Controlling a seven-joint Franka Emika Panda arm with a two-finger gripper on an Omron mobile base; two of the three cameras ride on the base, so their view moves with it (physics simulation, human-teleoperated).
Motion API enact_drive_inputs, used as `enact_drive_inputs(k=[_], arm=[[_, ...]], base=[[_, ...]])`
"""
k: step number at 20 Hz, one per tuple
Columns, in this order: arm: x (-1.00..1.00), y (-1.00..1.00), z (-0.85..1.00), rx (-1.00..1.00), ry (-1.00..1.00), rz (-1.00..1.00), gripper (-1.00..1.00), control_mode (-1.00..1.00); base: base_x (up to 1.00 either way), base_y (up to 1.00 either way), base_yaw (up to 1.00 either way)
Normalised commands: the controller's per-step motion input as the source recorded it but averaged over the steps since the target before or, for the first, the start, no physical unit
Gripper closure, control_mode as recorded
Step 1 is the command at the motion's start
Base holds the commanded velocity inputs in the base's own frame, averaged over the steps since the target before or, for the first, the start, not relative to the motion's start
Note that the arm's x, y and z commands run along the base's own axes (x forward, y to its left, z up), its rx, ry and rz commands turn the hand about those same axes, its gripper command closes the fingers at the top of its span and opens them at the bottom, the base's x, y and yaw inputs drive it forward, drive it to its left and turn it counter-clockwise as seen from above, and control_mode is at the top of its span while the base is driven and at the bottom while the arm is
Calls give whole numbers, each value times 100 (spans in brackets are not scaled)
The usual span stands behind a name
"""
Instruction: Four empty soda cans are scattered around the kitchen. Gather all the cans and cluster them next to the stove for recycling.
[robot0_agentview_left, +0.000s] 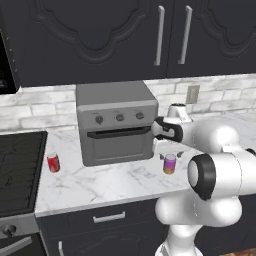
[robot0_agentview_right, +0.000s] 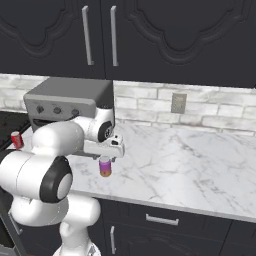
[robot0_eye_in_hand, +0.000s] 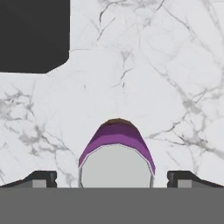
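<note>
- While the gripper (robot0_eye_in_hand: 112, 179) hangs straight above the purple-pink soda can (robot0_eye_in_hand: 116, 153), its two dark fingertips (robot0_eye_in_hand: 40, 178) stand wide apart, one on each side of the can's silver top, touching nothing.
- That can stands upright on the white marble counter (robot0_agentview_left: 100, 182), near the front edge, just to the right of the grey toaster oven (robot0_agentview_left: 117, 122); the right base view shows it directly under the hand, orange base down (robot0_agentview_right: 105, 166).
- From the left base camera the same can (robot0_agentview_left: 170, 164) sits just below the white wrist, clear of the arm's elbow.
- A red soda can (robot0_agentview_left: 53, 162) stands upright on the counter between the toaster oven and the stove (robot0_agentview_left: 17, 170), close to the cooktop's right edge; it also shows at the far left of the right base view (robot0_agentview_right: 17, 140).
- Well apart from each other, the two cans have the toaster oven's front between them.
- Dark upper cabinets (robot0_agentview_right: 165, 35) hang over a pale brick backsplash with one wall outlet (robot0_agentview_right: 178, 103).
</note>
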Motion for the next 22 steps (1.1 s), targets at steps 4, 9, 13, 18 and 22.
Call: enact_drive_inputs(k=[4, 9, 13, 18, 22], arm=[[-7, -2, -10, 0, 0, 0, -100, -100], [0, 0, -11, 0, 0, 0, -100, -100], [0, 0, -8, 0, 0, 0, -100, -100], [0, 0, -8, 0, 0, 0, -100, -100], [0, 0, -10, 0, 0, 0, -100, -100]], base=[[0, 0, 0], [0, 0, 0], [0, 0, 0], [0, 0, 0], [0, 0, 0]])
